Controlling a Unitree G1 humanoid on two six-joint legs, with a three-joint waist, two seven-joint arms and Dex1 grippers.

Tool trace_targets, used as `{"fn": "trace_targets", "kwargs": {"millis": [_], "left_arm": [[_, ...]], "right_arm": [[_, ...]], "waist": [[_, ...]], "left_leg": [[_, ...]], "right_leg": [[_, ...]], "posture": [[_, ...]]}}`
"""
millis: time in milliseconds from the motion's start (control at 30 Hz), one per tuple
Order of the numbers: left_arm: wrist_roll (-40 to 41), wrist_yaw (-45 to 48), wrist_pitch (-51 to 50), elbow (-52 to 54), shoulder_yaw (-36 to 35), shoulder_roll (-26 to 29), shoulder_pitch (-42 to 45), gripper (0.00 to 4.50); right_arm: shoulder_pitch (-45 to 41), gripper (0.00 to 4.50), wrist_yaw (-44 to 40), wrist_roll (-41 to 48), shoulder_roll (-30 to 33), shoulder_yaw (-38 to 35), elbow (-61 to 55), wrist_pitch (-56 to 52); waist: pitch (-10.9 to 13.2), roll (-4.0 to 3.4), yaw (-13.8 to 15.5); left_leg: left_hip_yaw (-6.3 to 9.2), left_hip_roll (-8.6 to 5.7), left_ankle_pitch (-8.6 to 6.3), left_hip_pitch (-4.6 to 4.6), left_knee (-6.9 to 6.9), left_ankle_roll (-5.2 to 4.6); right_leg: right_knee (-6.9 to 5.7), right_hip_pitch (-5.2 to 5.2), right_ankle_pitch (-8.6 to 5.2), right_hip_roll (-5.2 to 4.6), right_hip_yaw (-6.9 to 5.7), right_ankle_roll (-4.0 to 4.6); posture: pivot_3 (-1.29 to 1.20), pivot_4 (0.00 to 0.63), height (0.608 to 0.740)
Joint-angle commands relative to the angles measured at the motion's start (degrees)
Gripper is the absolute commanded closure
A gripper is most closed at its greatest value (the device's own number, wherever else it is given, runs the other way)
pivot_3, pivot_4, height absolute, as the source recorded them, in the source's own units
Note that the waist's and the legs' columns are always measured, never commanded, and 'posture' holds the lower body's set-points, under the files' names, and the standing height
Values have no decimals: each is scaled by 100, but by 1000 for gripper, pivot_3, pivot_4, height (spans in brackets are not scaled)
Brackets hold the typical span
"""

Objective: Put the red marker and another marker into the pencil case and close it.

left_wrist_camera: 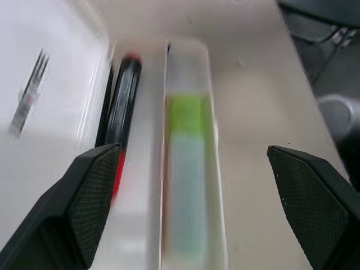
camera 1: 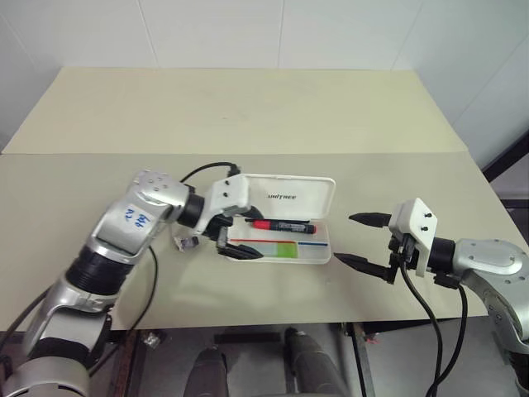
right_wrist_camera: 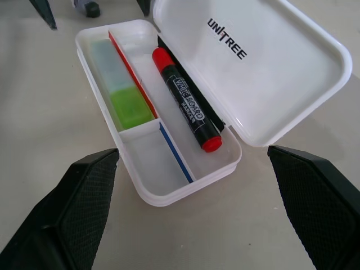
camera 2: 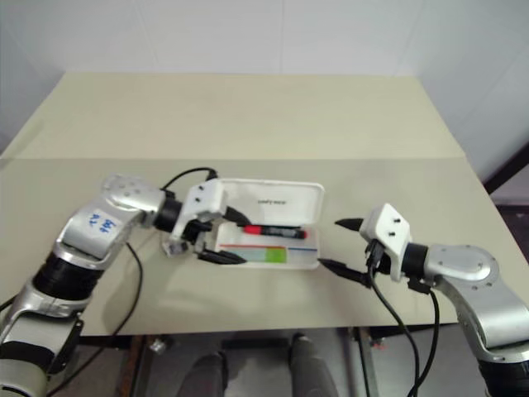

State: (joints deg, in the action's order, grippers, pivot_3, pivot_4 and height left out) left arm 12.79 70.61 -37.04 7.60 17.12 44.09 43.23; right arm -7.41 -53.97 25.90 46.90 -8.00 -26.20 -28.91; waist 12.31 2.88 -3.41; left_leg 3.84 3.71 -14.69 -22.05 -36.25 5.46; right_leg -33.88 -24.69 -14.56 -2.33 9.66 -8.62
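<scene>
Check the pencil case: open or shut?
Open. The pencil case has its lid raised behind the tray; the red marker and green block lie exposed inside.

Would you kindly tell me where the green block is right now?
The green block lies inside the open pencil case, in the front compartment beside the red marker.

The left gripper [camera 1: 234,245] covers the pencil case's [camera 1: 318,258] near-left corner, a small dark-and-clear object [camera 1: 187,242] on the counter [camera 1: 248,124] beside it is too small to identify, and the green block [left_wrist_camera: 188,169] looks smeared up close.
</scene>
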Motion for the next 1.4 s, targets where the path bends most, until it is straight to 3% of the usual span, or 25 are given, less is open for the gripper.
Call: {"fn": "trace_targets", "kwargs": {"millis": [33, 367, 700, 1100, 1133, 1400], "left_arm": [[-369, -320, -98, -290, -185, 308, 104, 39], [-716, -314, -191, -200, -220, 1339, -558, 39], [-1033, -295, -103, -497, 4, 1360, -690, 39], [-1291, -265, 123, -894, 179, 1171, -548, 3958], [-1288, -269, 123, -894, 162, 1159, -531, 4139], [-920, -558, 89, -960, -490, 753, 74, 4141]], "right_arm": [[-146, 0, -128, 62, 124, -92, 58, 135], [-351, 0, -369, 11, 139, 48, 256, 179], [-432, 0, -389, -4, 110, 131, 282, 175], [-259, 0, -333, 42, 165, -33, 112, 73], [-249, 0, -330, 46, 169, -45, 101, 65], [-274, 0, -344, 41, 206, -86, 157, 50]], "waist": [[0, 1, 7], [1, 0, -17], [1, 0, 3], [0, -1, -4], [0, -1, -4], [1, 0, 39]], "left_leg": [[0, 0, 0, 3, -3, 0], [0, 1, -6, 1, 17, -9], [0, 1, -7, -2, 8, -12], [0, 0, -7, 11, 5, -13], [0, 0, -7, 11, 5, -13], [0, 0, -7, 5, 1, -12]], "right_leg": [[2, 4, 1, 0, 0, 0], [-3, -8, -10, 0, -2, 6], [-2, -5, -11, 0, -2, 6], [-7, 6, -10, 0, -2, 6], [-7, 6, -10, 0, -2, 6], [-7, 6, -9, 0, -2, 5]], "posture": [[0, 150, 740], [0, 150, 740], [0, 150, 740], [0, 150, 740], [0, 150, 740], [0, 150, 740]]}}
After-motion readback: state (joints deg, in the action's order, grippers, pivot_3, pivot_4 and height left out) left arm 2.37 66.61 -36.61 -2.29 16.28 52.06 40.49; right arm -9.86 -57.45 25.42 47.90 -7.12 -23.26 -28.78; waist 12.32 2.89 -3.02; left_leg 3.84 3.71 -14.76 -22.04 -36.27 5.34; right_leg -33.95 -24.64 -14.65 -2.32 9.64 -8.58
